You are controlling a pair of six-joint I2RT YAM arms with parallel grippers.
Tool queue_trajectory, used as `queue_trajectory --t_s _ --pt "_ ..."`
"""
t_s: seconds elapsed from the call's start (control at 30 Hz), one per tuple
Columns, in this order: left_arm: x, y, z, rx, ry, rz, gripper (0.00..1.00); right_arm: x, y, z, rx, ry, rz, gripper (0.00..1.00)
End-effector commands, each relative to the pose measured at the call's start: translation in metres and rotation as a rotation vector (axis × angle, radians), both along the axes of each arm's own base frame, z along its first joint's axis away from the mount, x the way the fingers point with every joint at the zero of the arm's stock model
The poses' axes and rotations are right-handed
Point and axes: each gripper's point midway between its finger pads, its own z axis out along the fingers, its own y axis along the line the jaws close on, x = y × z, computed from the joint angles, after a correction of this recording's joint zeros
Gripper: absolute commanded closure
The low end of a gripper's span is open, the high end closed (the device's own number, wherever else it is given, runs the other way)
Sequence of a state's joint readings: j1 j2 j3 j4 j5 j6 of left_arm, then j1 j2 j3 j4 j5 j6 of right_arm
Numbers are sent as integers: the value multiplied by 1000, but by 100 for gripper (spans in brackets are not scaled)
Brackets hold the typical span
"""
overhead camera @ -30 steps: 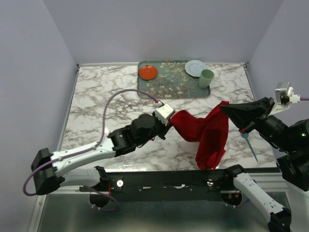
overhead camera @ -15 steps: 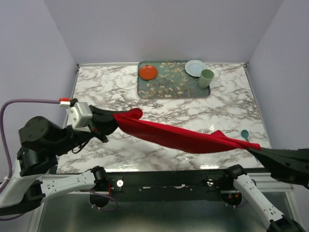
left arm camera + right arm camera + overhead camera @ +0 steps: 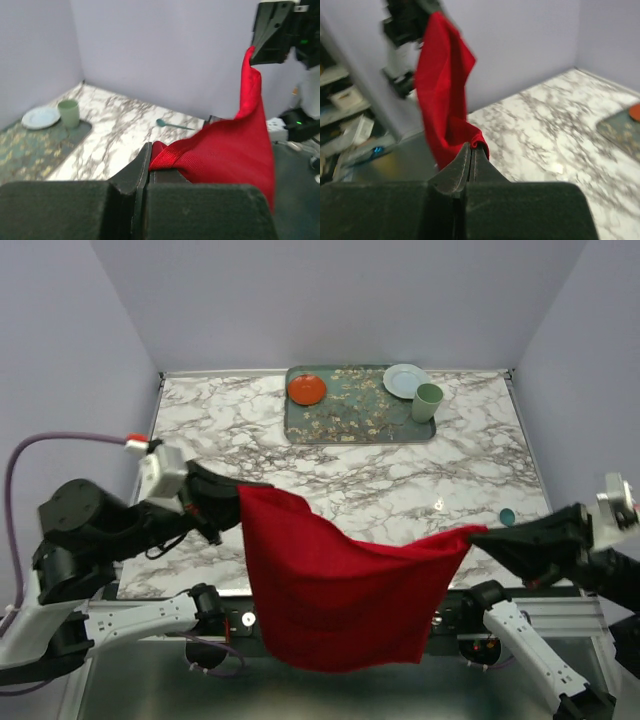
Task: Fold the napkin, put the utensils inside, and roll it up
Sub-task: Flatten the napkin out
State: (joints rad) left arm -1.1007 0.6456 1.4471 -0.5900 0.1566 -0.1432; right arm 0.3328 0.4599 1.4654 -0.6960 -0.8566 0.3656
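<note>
The left gripper (image 3: pixel 236 497) pinches 1 upper corner of the red napkin (image 3: pixel 335 595), which hangs spread over the near edge of the table (image 3: pixel 400 480). The right gripper (image 3: pixel 480 534) clamps the other corner, with a teal utensil (image 3: pixel 507 516) lying near it.

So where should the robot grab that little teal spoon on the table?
Take the teal spoon by its thin handle, straight down from above, pinching across it. It lies flat on the marble table with bare space around, and its bowl end is wider. The left tool and right tool both hold the red napkin, so one must release first.
</note>
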Motion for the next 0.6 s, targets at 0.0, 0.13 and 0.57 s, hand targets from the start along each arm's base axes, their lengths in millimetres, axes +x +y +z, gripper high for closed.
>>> queue_trajectory --t_s 0.0,0.13,0.57 --pt "76 -43 -86 211 283 296 100 116 -25 -66 -54 417 -472 99" --pt "153 -44 -180 393 520 526 100 190 -25 -198 -312 818 -651 99" --pt "261 3 -325 634 751 881 100 299 -75 -311 -552 870 -1036 99"
